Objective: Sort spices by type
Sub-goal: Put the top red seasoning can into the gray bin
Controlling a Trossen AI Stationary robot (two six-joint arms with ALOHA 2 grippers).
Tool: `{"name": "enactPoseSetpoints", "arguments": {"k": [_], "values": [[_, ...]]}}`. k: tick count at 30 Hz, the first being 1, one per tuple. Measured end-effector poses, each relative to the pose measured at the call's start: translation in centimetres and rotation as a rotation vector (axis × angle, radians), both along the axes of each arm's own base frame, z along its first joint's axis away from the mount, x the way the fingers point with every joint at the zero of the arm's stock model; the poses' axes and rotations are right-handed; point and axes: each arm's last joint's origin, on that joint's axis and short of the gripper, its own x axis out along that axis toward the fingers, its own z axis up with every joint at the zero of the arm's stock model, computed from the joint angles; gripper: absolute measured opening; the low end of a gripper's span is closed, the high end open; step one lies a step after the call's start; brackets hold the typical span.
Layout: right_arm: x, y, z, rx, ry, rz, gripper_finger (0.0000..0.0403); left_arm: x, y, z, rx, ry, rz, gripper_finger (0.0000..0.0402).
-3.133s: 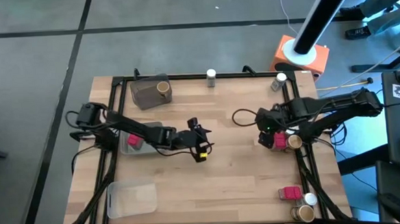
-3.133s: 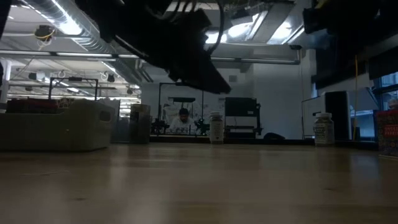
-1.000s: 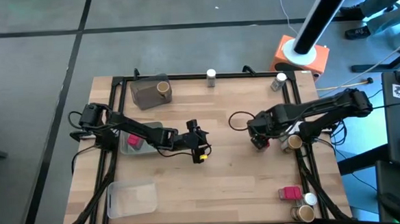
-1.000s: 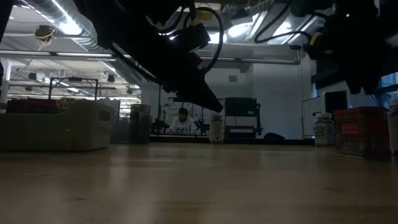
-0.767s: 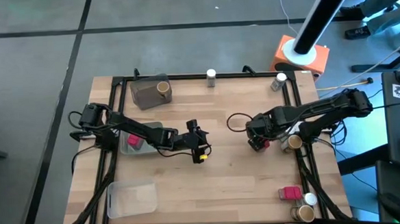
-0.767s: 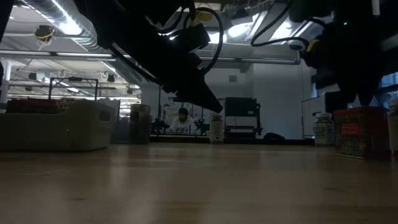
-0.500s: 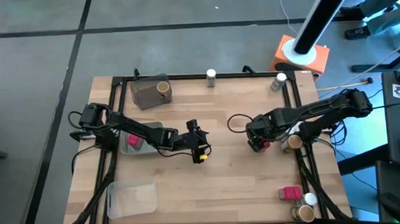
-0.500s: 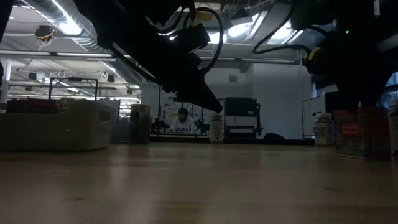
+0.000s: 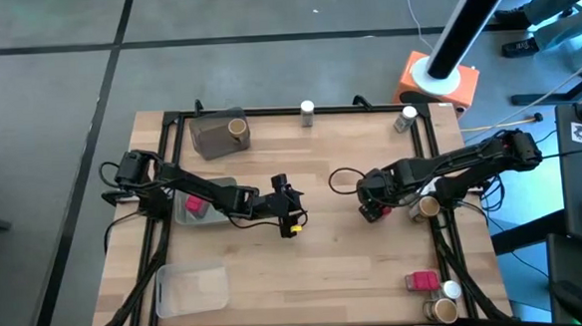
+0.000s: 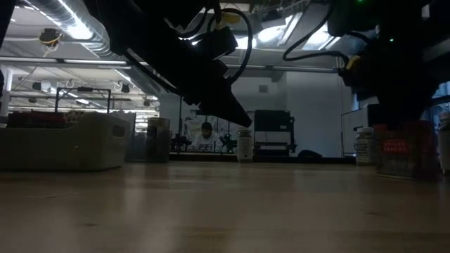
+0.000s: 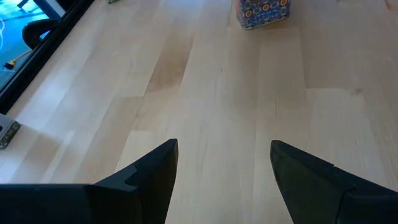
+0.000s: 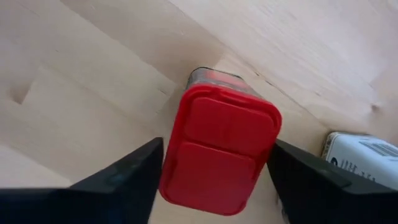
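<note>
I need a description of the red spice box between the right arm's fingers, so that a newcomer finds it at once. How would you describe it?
Start at the wooden table and go to its right half, where the right hand reaches in from the right edge. The red box stands on the wood between its fingers. Unlike the tan-topped jar just to its right, it is boxy with a flat red lid.

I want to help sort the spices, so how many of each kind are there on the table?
Red packets: 3
Tan-topped round jars: 3
White-capped clear jars: 3
Total: 9
</note>
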Motion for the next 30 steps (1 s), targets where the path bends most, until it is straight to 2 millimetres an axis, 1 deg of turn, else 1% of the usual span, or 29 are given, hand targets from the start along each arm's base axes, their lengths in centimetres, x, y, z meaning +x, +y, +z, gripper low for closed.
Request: {"name": "enactPoseSetpoints", "arguments": {"k": [4,12,17,20,26,30], "values": [[0.3,0.0,0.0,-0.005,-0.031,0.059,0.0221,0.0,0.0,0.0,0.000,0.000,0.000,0.0239],[1.3,0.2,0.2,-0.024,-0.150,0.298,0.0220,0.0,0.0,0.0,0.000,0.000,0.000,0.0239],[2.8,0.4,0.6,-0.072,-0.316,0.492,0.0221,0.0,0.0,0.0,0.000,-0.002,0.000,0.0239],[3.8,0.5,0.7,-0.109,-0.396,0.579,0.0221,0.0,0.0,0.0,0.000,-0.002,0.000,0.0239],[5.6,0.7,-0.7,-0.155,-0.418,0.699,0.0221,0.0,0.0,0.0,-0.006,-0.006,0.003,0.0239],[6.5,0.8,-1.0,-0.165,-0.432,0.721,0.0223,0.0,-0.2,0.0,-0.013,-0.005,0.004,0.0239]]}}
